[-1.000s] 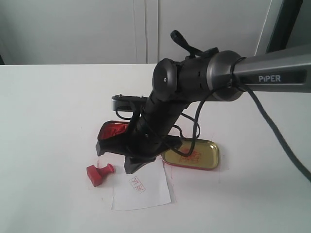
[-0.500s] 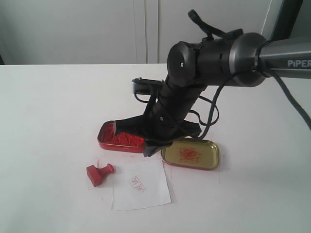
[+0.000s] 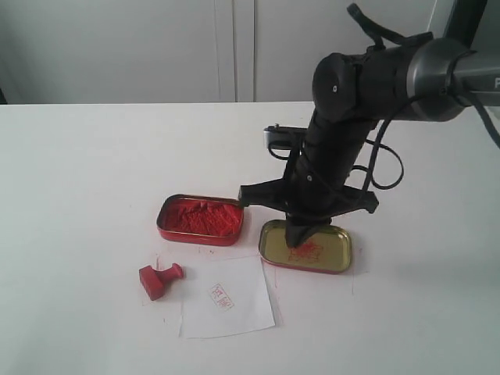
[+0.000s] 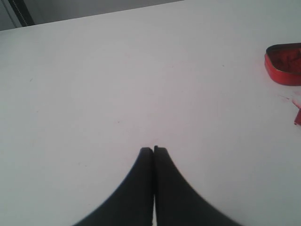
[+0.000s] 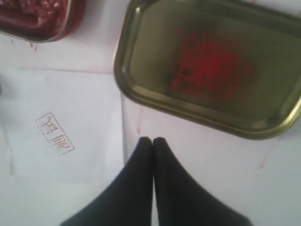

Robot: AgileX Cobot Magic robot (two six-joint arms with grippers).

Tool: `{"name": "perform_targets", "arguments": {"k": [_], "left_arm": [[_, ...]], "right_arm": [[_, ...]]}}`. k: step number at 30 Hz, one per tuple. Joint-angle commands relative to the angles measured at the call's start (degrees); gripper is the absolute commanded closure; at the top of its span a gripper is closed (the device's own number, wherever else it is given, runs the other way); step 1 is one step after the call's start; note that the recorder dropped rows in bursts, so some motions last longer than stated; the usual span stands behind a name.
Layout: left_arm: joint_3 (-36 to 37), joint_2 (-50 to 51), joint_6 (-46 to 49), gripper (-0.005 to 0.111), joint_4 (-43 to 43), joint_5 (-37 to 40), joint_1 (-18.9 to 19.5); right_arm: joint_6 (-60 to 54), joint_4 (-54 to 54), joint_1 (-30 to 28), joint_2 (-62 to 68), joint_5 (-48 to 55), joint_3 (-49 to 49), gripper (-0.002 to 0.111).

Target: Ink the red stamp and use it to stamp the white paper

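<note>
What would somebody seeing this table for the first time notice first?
The big black arm dominates the right side, its shut right gripper pointing down at the gold lid smeared with red. Left of that sits the open red tin of bright ink paste. Nearer the camera, the red stamp lies tipped over just left of the white paper, which carries a red imprint.

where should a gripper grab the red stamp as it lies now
Probably the short round knob, coming from above and closing across it. The red stamp lies tipped on its side left of the white paper, with the knob pointing sideways toward the paper and its sides exposed.
</note>
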Motion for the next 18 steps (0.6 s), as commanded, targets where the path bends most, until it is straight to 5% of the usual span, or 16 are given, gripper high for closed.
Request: {"name": "perform_targets", "arguments": {"k": [1,18], "left_arm": [[0.2,-0.2,0.2,0.107,-0.2,-0.2,0.0],[0.2,-0.2,0.2,0.107,-0.2,-0.2,0.0]], "right_arm": [[0.3,-1.2,-3.3,-1.3,1.1,1.6,0.108],[0.0,-4.7,-16.2,-13.2,-3.7,14.9,0.108]]}}
